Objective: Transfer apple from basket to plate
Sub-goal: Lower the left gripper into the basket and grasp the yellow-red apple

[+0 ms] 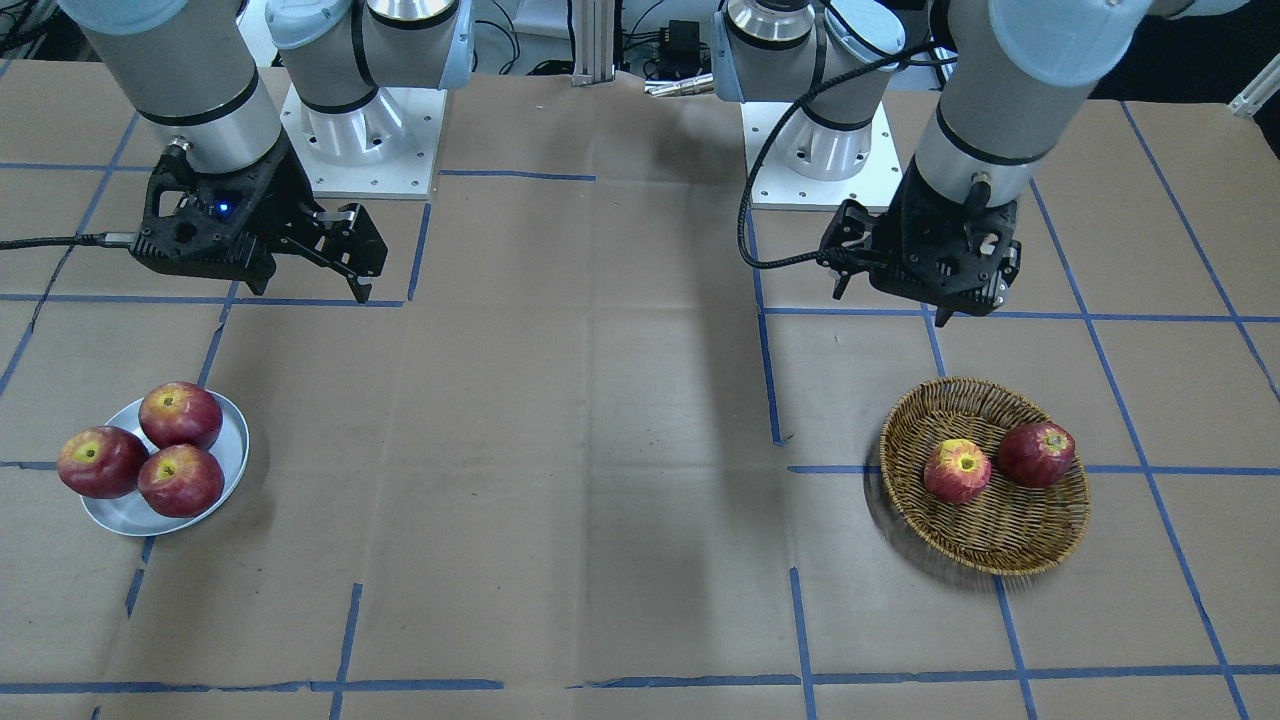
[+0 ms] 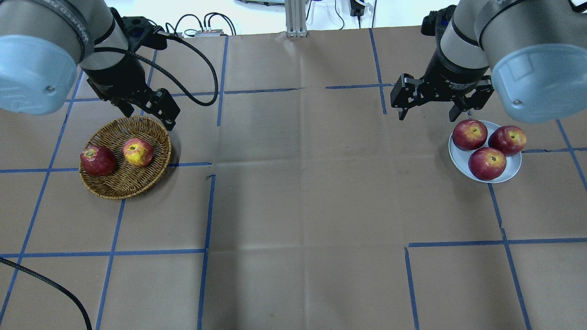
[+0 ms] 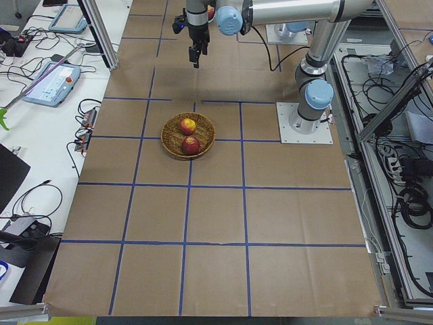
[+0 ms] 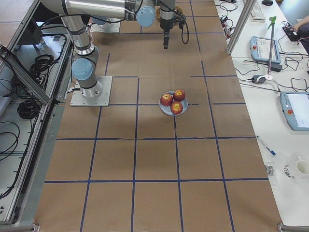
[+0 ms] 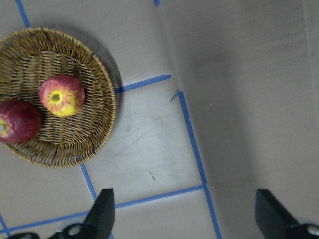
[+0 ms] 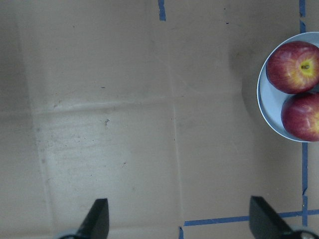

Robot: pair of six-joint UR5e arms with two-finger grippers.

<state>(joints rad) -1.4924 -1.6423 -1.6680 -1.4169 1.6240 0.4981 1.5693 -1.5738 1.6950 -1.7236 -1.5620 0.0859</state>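
The pale pinkish-red apple (image 2: 137, 152) with a yellow top sits in the wicker basket (image 2: 123, 182) beside a darker red apple (image 2: 97, 161). It also shows in the front view (image 1: 957, 471) and the left wrist view (image 5: 62, 95). My left gripper (image 2: 146, 112) is open and empty. It hangs above the basket's far rim, on the robot's side in the front view (image 1: 890, 300). The silver plate (image 2: 514, 167) holds three dark red apples (image 2: 487, 163). My right gripper (image 2: 427, 114) is open and empty, just left of the plate and above the table.
The table is covered in brown paper with a grid of blue tape lines (image 2: 206, 206). The basket (image 1: 1000, 535) and the plate (image 1: 120, 515) lie far apart at opposite ends. The arm bases (image 1: 360, 140) stand at the robot's edge.
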